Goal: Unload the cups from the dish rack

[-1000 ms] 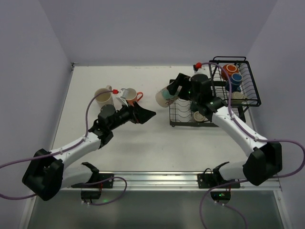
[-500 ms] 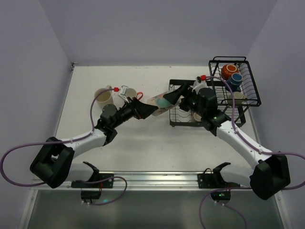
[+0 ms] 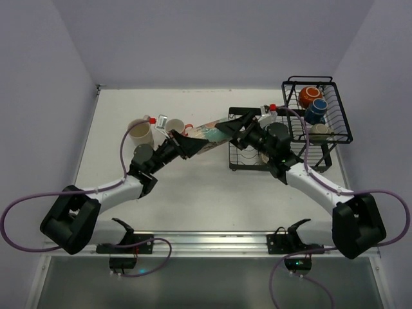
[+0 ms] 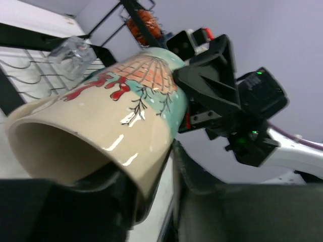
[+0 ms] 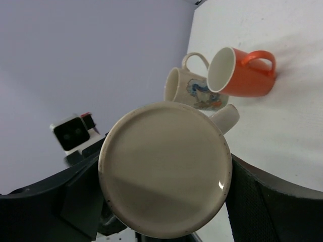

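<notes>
Mid-air handoff, patterned cup stuck between both arms

I'm keeping the right gripper (image 3: 233, 129) clamped around the base end of the patterned cup (image 3: 209, 131). The cup is hanging sideways in the air just left of the dish rack (image 3: 309, 78), mouth aimed at the other arm so there's a rim to grab. The left gripper (image 3: 188, 143) is straddling that rim, one finger inside the wall and one outside, and I honestly can't tell if it's biting or just sitting there. I'm passing it across, I reckon, because the drop spot is on the left side. An orange mug (image 5: 242, 75) and a cream mug with a blue print (image 5: 194, 91) are sitting on the table (image 3: 193, 187) there. An orange-red cup (image 3: 310, 96) and a blue cup (image 3: 315, 111) are waiting up in the rack, so there's plenty left to do.
</notes>
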Tool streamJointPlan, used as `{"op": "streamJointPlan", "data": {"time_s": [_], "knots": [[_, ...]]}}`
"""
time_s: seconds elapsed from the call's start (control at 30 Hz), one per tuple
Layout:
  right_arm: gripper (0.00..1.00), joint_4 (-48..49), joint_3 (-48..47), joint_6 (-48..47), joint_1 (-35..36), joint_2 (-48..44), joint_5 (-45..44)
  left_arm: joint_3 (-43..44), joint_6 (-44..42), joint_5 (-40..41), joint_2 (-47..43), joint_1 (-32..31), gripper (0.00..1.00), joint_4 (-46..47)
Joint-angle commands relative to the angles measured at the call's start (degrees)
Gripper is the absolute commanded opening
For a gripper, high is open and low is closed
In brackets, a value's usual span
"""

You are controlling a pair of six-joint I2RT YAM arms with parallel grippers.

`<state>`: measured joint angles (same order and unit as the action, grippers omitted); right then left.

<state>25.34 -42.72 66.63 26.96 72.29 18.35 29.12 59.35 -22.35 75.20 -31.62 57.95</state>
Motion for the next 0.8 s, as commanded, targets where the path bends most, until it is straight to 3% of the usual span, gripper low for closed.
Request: {"op": "streamJointPlan", "data": {"time_s": [0.0, 0.03, 0.1, 0.17, 0.2, 0.23, 0.47, 0.57, 0.67, 0.77], "knots": [[0.19, 13.1, -0.1, 4.9, 1.4, 1.0, 6.0, 0.8, 0.6, -2.1, -3.3, -0.7, 0.24, 10.0], [0.22, 13.5, 0.0, 5.1, 1.5, 1.2, 6.2, 1.0, 0.6, -2.2, -3.7, -0.7, 0.14, 9.9], [0.46, 14.7, 0.4, 5.8, 1.5, 1.7, 6.9, 1.2, 0.7, -2.2, -5.1, -0.7, 0.0, 9.0], [0.69, 16.0, 0.6, 5.7, 1.5, 1.8, 7.3, 1.4, 0.2, -2.3, -7.3, -0.7, 0.0, 7.9], [0.88, 16.2, 0.4, 5.6, 1.4, 1.8, 7.7, 1.5, -0.2, -2.6, -8.1, -0.7, 0.0, 6.4], [0.96, 16.1, 0.3, 5.4, 0.9, 1.8, 7.9, 1.5, -1.2, -3.0, -9.1, -0.7, 0.0, 5.4], [0.99, 18.6, -1.0, 6.5, -3.3, 2.3, 10.7, -1.6, -10.5, -2.2, -26.9, -0.6, 0.0, -11.5], [0.99, 18.3, -1.9, 5.8, -4.5, 2.8, 11.3, 3.2, -18.4, 2.6, -33.2, -0.6, 0.0, -33.9], [0.99, 16.1, -3.0, 2.8, -5.1, 2.3, 10.2, 7.8, -24.8, 7.3, -34.2, -0.6, 0.0, -48.5], [0.99, 4.4, -6.4, -5.1, -4.6, 0.4, 6.3, 16.9, -30.7, 10.7, -28.2, -0.6, 0.0, -59.6]]}}
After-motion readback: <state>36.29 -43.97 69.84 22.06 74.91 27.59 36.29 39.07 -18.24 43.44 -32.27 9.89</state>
